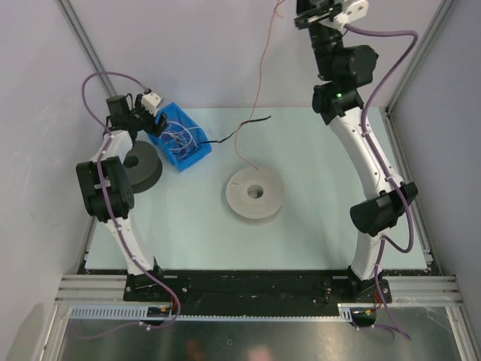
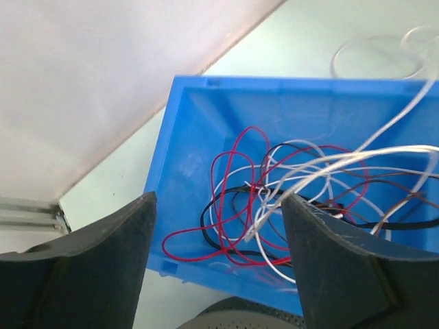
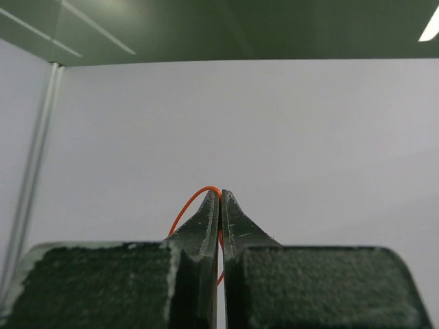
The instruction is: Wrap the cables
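Observation:
My right gripper (image 3: 220,194) is shut on a thin orange cable (image 3: 188,204) and holds it high at the back of the cell (image 1: 304,15). The orange cable (image 1: 259,75) hangs down to a light grey spool (image 1: 255,195) in the middle of the table. My left gripper (image 2: 218,205) is open and empty, hovering over a blue bin (image 2: 199,130) that holds a tangle of red, white and black cables (image 2: 274,192). In the top view the left gripper (image 1: 150,105) is at the bin's (image 1: 180,135) left end.
A dark grey spool (image 1: 143,167) sits on the table left of the blue bin, close to the left arm. A black cable (image 1: 240,128) trails out of the bin across the table. Frame posts stand at the back corners.

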You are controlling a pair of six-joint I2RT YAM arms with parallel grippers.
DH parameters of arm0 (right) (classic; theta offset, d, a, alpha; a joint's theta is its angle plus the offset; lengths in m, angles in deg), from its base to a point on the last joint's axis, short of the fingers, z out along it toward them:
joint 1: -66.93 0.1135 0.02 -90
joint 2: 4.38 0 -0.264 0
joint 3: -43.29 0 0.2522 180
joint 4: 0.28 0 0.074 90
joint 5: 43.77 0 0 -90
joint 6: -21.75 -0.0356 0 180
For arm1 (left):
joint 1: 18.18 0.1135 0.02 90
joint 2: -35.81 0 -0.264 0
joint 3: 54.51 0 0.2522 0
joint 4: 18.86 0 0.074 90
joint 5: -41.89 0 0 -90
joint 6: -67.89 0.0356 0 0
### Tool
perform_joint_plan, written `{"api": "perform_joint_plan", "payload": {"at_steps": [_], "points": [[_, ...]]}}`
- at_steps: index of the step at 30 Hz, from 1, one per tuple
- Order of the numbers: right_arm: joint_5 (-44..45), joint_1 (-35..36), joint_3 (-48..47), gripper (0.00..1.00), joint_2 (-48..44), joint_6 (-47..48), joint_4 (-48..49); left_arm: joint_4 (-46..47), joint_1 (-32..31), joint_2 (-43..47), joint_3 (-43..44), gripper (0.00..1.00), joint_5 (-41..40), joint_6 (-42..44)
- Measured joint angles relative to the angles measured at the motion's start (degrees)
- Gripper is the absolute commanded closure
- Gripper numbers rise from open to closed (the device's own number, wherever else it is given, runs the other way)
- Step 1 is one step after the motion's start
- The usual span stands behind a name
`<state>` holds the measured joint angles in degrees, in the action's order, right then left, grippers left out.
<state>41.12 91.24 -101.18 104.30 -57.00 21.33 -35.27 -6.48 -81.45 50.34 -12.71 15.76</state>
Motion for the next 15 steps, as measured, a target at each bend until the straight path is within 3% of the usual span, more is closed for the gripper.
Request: {"api": "perform_joint_plan", "payload": {"at_steps": [7, 15], "points": [[-1.86, 4.90, 0.94, 1.00, 0.07, 1.46, -0.20, -0.02, 0.37, 9.94, -4.00, 0.08, 9.35, 1.68], [-1.90, 5.35, 0.94, 1.00, 0.13, 2.60, 0.15, -3.45, -3.56, 17.92, -12.57, 0.08, 15.52, 8.24]]}}
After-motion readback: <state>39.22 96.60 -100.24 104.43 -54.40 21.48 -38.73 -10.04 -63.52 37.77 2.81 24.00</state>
